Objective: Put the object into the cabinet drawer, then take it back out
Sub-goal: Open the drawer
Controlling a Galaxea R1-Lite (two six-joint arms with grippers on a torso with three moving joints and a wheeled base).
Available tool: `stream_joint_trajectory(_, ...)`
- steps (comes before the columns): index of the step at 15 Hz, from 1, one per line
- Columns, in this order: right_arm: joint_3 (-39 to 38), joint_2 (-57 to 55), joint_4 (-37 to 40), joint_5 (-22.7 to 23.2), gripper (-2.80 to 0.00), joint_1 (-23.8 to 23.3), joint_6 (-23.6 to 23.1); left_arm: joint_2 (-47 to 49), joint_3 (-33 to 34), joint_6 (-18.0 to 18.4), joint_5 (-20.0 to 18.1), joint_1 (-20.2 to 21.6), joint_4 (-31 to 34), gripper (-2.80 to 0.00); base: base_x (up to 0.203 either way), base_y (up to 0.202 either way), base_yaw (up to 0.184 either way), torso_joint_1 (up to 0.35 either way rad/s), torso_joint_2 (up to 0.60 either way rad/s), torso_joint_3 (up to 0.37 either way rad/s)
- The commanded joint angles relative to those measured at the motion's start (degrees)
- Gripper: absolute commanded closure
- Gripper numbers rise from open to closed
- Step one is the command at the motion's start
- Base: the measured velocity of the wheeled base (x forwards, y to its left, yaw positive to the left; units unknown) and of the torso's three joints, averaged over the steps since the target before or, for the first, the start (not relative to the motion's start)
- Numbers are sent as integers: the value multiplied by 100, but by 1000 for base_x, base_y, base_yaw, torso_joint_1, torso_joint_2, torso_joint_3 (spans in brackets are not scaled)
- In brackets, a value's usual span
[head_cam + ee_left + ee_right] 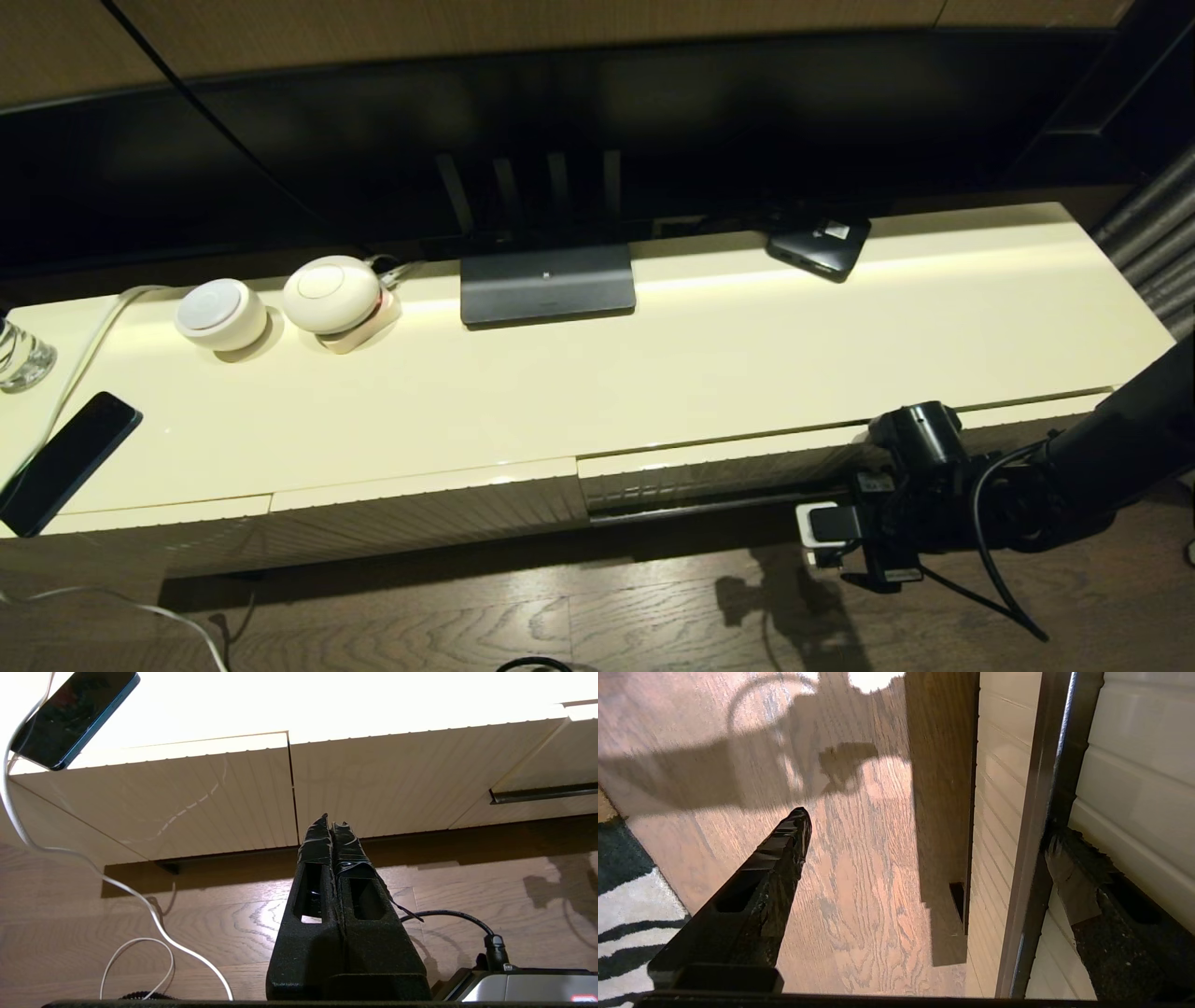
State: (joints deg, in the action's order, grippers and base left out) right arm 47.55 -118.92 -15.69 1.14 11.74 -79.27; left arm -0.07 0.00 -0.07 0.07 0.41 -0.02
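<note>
1. Locating the umbrella: it shows in no view, so I cannot tell where it is.
2. Drawer (709, 474): at the right half of the cabinet front, under the tabletop (747, 364). Its ribbed face stands slightly proud of the panel (420, 513) to its left, and a dark strip (691, 507) runs along its lower edge. The interior is not visible.
3. Right end effector (924, 833): low at the right part of the drawer front, jaws spread wide, holding nothing. One finger (1069, 877) lies against the strip and the ribbed face; the other finger (784, 844) hangs free over the wood floor (859, 882). The strip passes between the two.
4. Right arm (1027, 485): reaches in from the right edge of the head view, level with the drawer's lower edge.
5. Left end effector (332, 823): fingers pressed together, empty, low over the floor and facing the left-hand panels. The arm is parked.
6. On the tabletop: phone (70, 462) at the front left corner with a white cable (79, 364); glass (21, 355) at the left edge; two white round devices (222, 315) at the back left; dark router at the back centre; small black box (820, 245) at the back right.
7. A striped rug (626, 914) lies on the floor near the right arm.
</note>
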Motion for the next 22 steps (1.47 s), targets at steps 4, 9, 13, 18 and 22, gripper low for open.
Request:
stream_joint_trajectory(4,-418,180,233,32,-280,25,-138,7,18,-1,1,2,-6,0,0,0,0,0,0,0)
stream_joint_trajectory(9,-1226,527,190,139,-280,54,-130,7,18,-1,1,2,-6,0,0,0,0,0,0,0)
stream_joint_trajectory(13,-1679,651,-232,206,-280,65,-130,7,18,-1,1,2,-6,0,0,0,0,0,0,0)
stream_joint_trajectory(18,-1706,642,-391,229,-280,65,-124,7,18,-1,1,2,-6,0,0,0,0,0,0,0)
stream_joint_trajectory(22,-1688,607,-435,281,0,65,-133,7,18,-1,1,2,-6,0,0,0,0,0,0,0)
